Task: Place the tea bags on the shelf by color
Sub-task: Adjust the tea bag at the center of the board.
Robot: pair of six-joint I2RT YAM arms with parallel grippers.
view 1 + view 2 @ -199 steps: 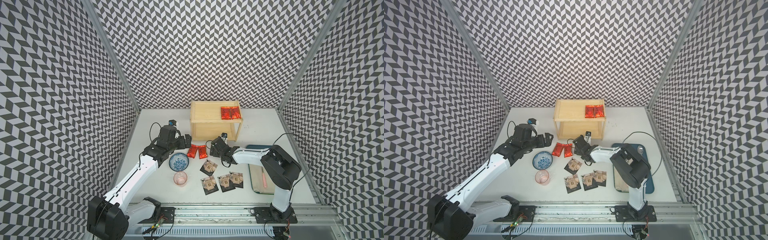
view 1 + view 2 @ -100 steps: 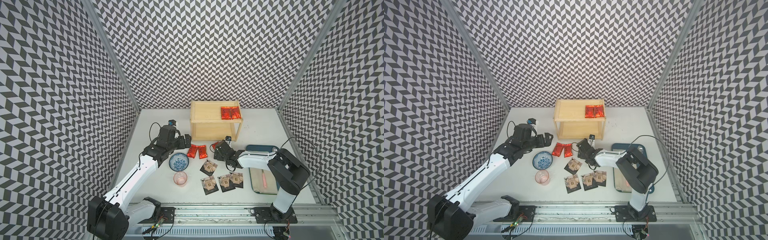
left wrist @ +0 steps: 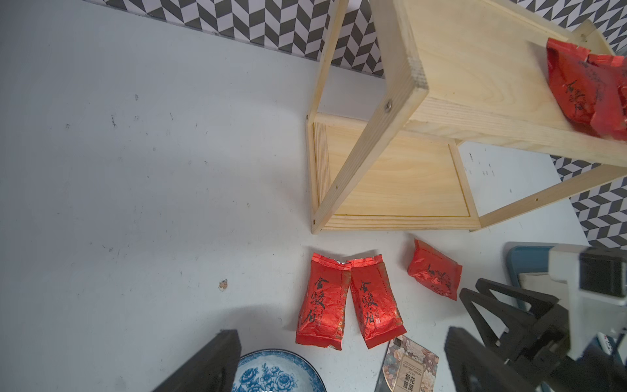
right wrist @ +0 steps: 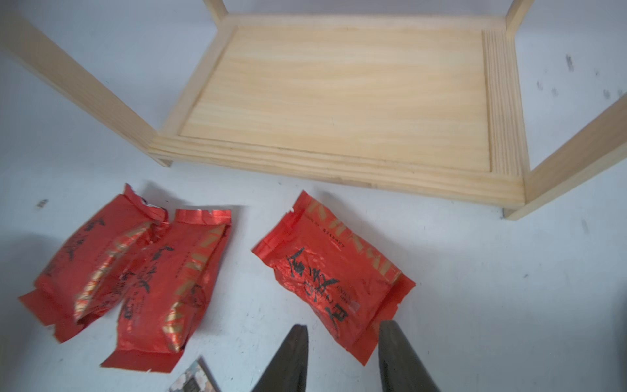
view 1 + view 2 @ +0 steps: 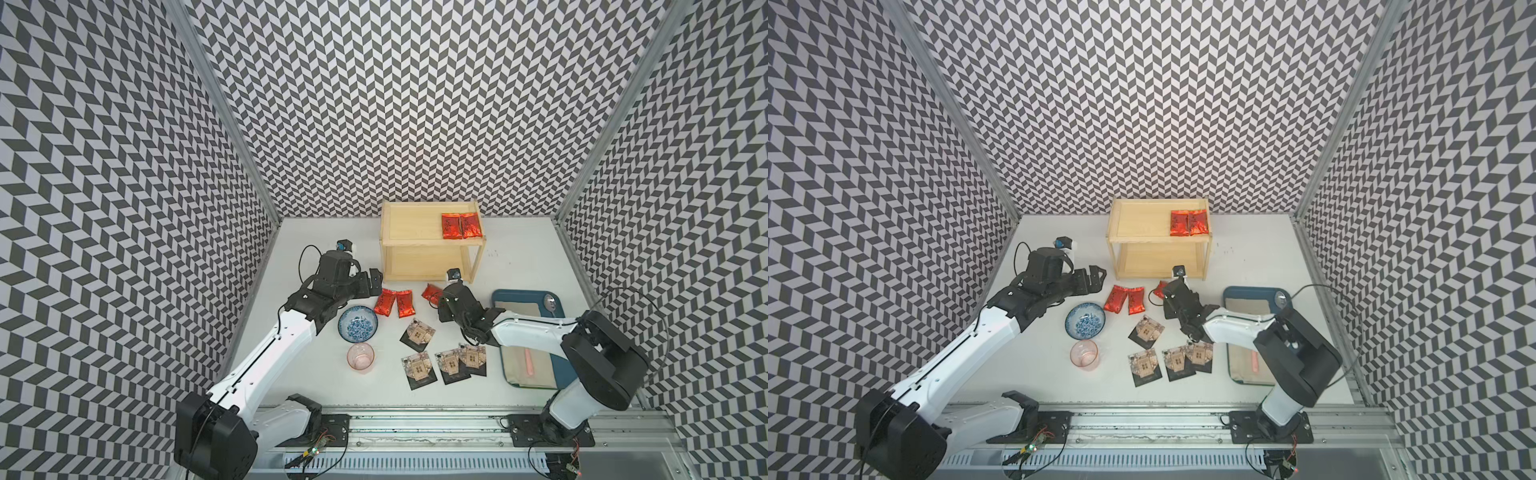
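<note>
The pale wooden shelf [image 5: 415, 243] stands at the back, with two red tea bags [image 5: 460, 225] on its top board and a bare lower board [image 4: 339, 101]. A pair of red tea bags [image 5: 395, 303] lies in front of it. Alone to their right is a third red tea bag [image 4: 329, 271]. My right gripper [image 4: 343, 325] is open but narrow, low on the table, its fingertips either side of that bag's near end. Several black tea bags [image 5: 419, 370] lie nearer the front. My left gripper [image 3: 339, 359] hangs wide open and empty between the bowl and the pair.
A blue patterned bowl [image 5: 358, 323] and a pink glass cup [image 5: 360, 358] sit under my left arm. At the right is a blue tray [image 5: 528, 296] holding a beige cloth, a spoon [image 5: 549, 302] and a pink stick. My right forearm crosses over the tray.
My right arm has pulled back a little to the right, uncovering the third red bag. Its jaws have not closed on the bag. The left arm has not moved.
</note>
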